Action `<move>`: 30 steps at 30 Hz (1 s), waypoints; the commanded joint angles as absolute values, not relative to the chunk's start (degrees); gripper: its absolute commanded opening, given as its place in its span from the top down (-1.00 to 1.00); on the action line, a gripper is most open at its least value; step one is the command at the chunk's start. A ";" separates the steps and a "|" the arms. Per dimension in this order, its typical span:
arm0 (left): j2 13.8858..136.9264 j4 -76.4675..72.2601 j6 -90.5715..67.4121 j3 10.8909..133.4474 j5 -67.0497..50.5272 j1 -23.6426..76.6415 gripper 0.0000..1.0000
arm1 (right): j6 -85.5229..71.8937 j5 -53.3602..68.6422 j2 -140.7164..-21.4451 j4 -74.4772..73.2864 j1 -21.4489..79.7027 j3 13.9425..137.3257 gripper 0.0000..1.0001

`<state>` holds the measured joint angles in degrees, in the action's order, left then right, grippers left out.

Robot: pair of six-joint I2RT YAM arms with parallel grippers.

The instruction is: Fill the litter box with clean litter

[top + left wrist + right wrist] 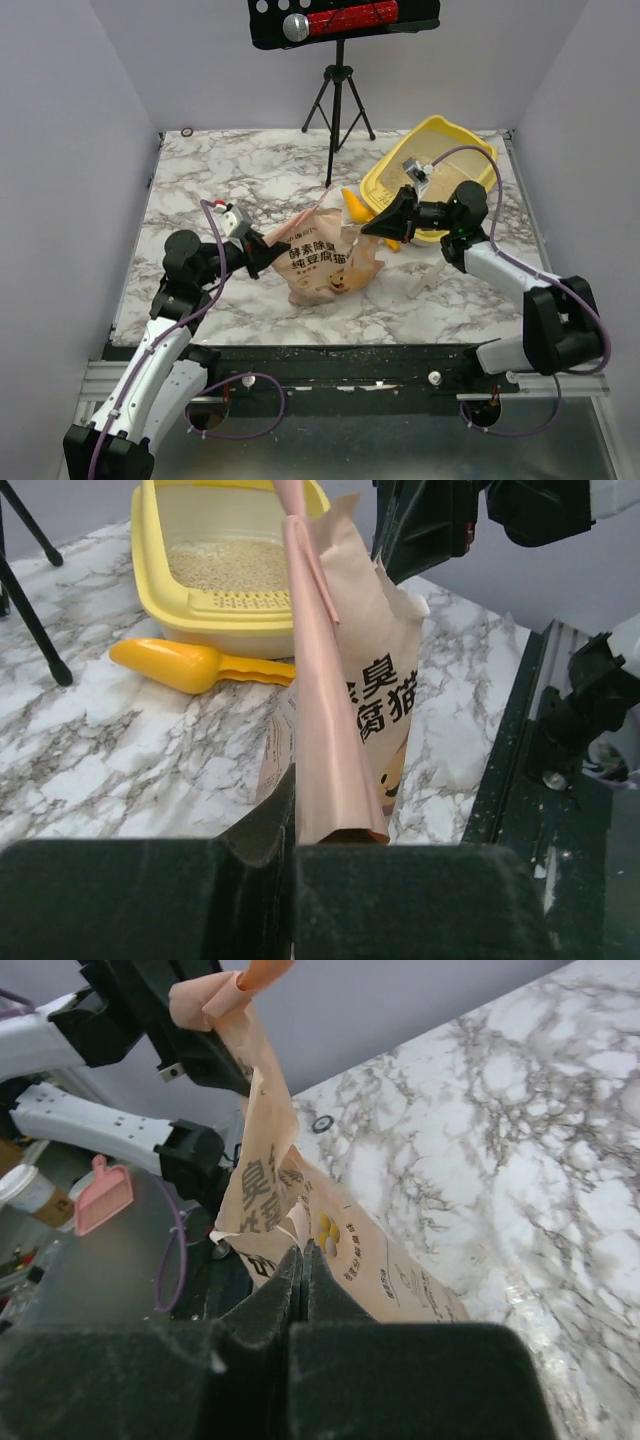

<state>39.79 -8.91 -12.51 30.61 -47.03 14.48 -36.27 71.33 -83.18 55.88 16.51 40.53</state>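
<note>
The yellow litter box (pixel 437 140) stands at the back right, tilted on the marble; in the left wrist view the litter box (pixel 150 550) holds a shallow layer of beige clean litter (pixel 225 565). A tan printed paper bag (pixel 325 262) sits mid-table between both arms. My left gripper (pixel 283 247) is shut on the bag's left edge, its jaws (pixel 293 845) pinching a pink folded seam of the bag (pixel 375 650). My right gripper (pixel 368 230) is shut on the bag's right corner; its closed jaws (pixel 303 1258) meet the bag (pixel 390 1270) at the paper's edge.
An orange-yellow scoop (pixel 352 205) lies between bag and box, also the scoop (pixel 185 665) in front of the box. A black tripod (pixel 338 100) stands at the back centre. A small ring (pixel 187 131) lies at the far left corner. The table's near edge has a black rail (pixel 520 780).
</note>
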 commanded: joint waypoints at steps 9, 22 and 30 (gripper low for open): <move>39.73 -4.22 -27.33 31.46 -46.23 14.50 1.00 | -24.86 53.62 -64.87 7.82 16.17 39.39 0.99; 46.94 12.30 -33.74 37.80 -54.05 13.80 1.00 | -35.94 55.11 -55.11 -5.00 15.65 33.75 0.99; 44.74 17.84 -38.93 31.48 -57.83 13.71 1.00 | -44.73 59.50 -55.37 -4.83 14.51 27.08 0.99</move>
